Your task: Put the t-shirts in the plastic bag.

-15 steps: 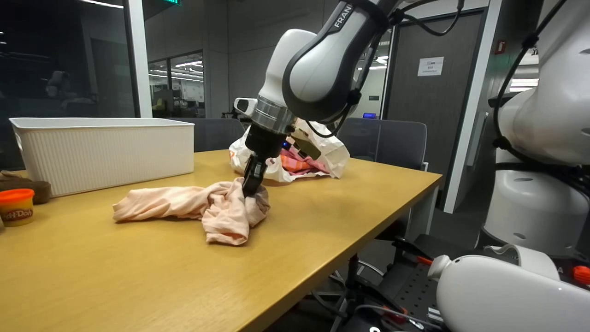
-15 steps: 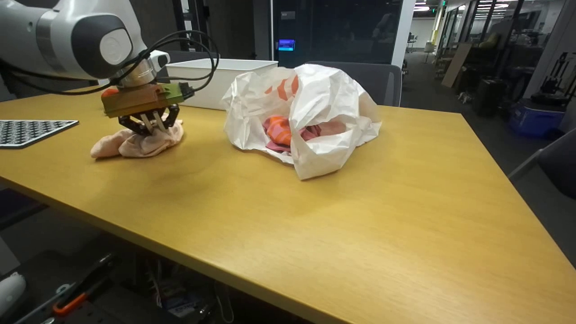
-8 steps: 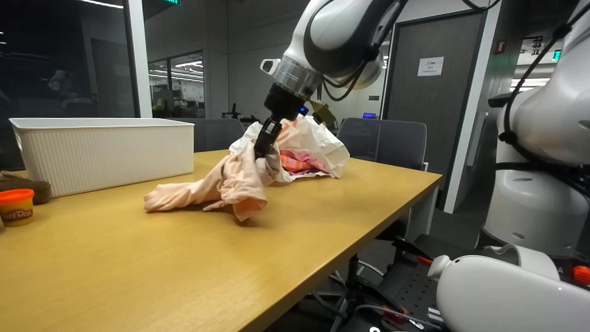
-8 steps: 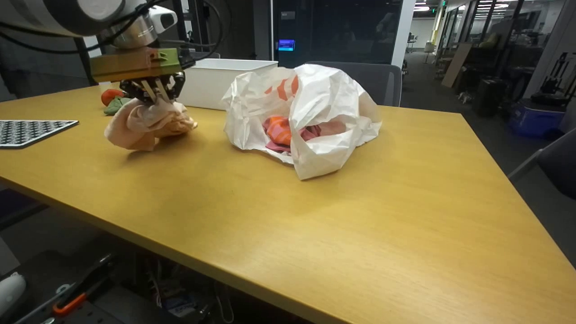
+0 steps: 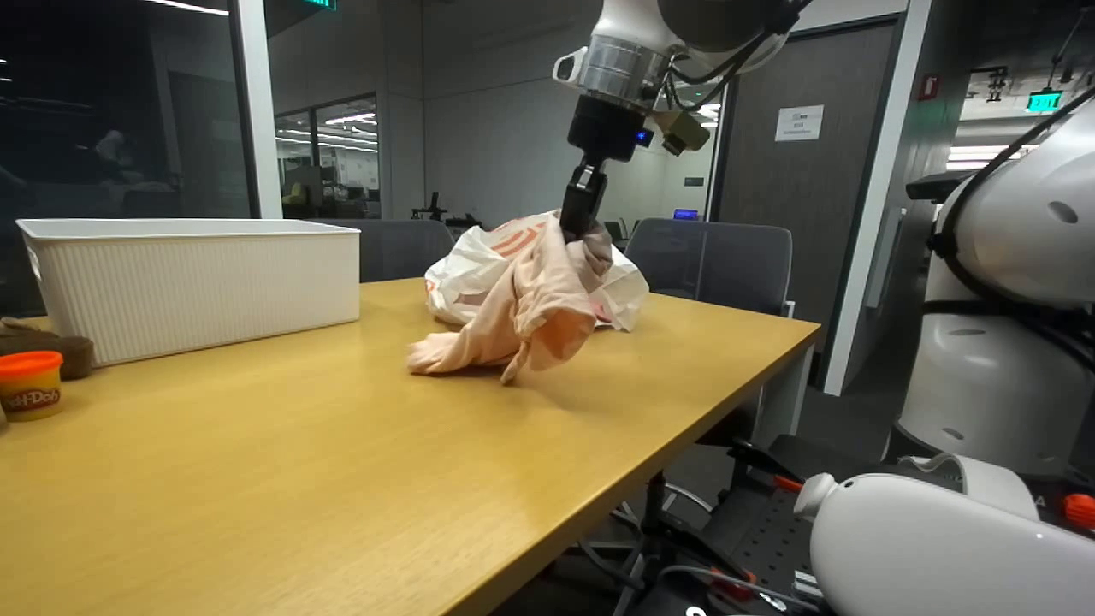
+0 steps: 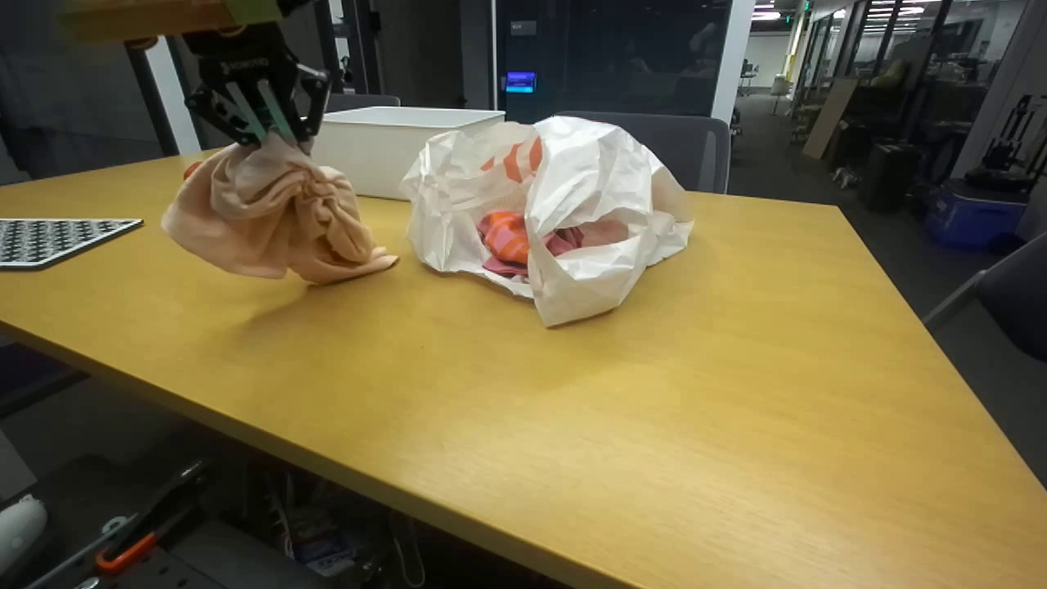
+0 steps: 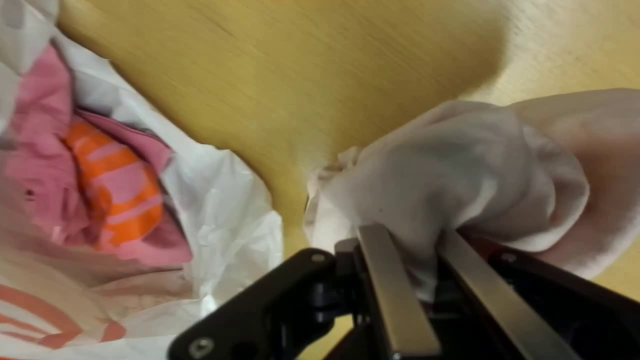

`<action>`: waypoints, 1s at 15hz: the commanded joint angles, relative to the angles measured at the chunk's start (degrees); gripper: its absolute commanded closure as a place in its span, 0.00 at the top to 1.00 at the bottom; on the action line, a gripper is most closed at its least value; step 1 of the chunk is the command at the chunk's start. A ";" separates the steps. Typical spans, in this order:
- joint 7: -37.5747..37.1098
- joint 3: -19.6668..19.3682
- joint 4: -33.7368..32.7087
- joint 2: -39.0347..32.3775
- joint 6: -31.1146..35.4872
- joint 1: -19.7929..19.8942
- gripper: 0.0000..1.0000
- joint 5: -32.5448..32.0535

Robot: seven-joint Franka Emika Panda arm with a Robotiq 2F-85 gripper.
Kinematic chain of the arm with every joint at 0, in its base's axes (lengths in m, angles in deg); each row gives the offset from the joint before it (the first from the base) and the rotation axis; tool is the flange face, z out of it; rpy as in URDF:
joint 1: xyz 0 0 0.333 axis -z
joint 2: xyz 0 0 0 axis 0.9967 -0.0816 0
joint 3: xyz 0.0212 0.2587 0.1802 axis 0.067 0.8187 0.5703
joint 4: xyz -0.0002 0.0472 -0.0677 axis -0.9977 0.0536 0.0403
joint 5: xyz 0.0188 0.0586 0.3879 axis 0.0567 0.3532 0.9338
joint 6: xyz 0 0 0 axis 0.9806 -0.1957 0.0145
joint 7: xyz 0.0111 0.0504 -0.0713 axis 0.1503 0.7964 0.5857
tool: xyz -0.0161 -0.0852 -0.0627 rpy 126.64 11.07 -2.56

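One peach T-shirt [image 6: 274,217] occupies one table [image 6: 695,409] in an exterior view, with one gripper [image 6: 274,136] at the T-shirt's twelve o'clock, one white bin [image 6: 384,159] at two, one plastic bag [image 6: 601,176] at three and one gridded board [image 6: 61,243] at nine. Garments [image 6: 505,237] bundled inside the bag cannot be counted. One Play-Doh tub [image 5: 30,387] and two chair backs [image 5: 723,265] appear in an exterior view.
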 commanded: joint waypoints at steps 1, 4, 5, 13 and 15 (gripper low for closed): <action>-6.99 2.92 -0.11 5.68 1.39 4.86 0.04 -6.22; -12.23 4.73 0.29 8.32 4.45 8.02 0.04 -9.93; -13.99 5.54 0.11 9.00 5.23 9.17 0.04 -11.14; -27.62 13.72 0.10 12.35 14.91 22.31 0.04 -21.92; -31.98 17.52 0.00 11.36 19.33 28.73 0.04 -26.01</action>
